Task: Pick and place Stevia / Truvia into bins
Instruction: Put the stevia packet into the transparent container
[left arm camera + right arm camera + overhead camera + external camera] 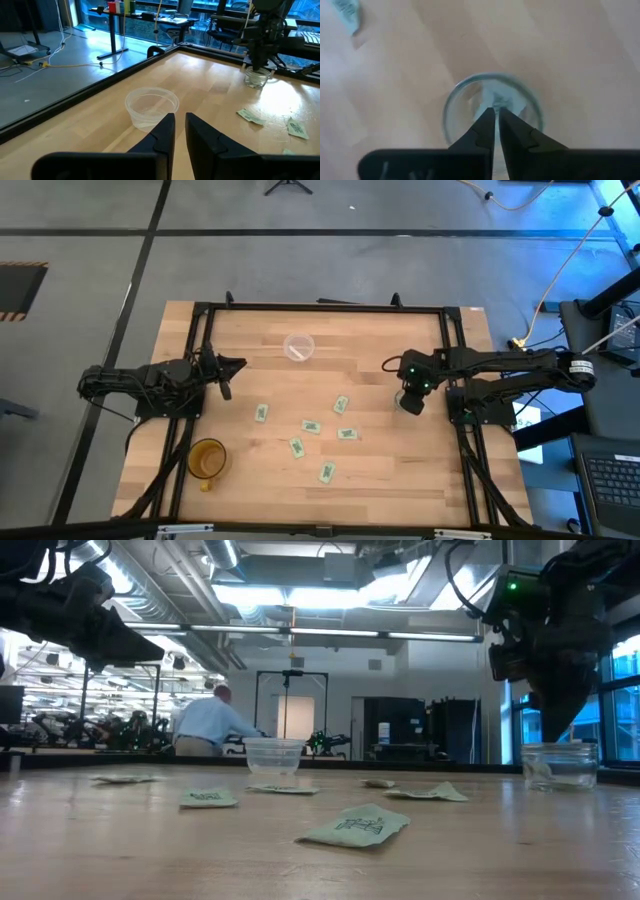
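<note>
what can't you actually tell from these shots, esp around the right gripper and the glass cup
- Whether the right gripper pinches a sachet: right wrist view is blurred, its fingers nearly closed above the glass cup.
- The glass cup's contents: low view shows only a pale shape; in the high view the gripper covers it.
- Print on the sachets: too small in the high view.
- What the wide clear cup holds: unclear.
</note>
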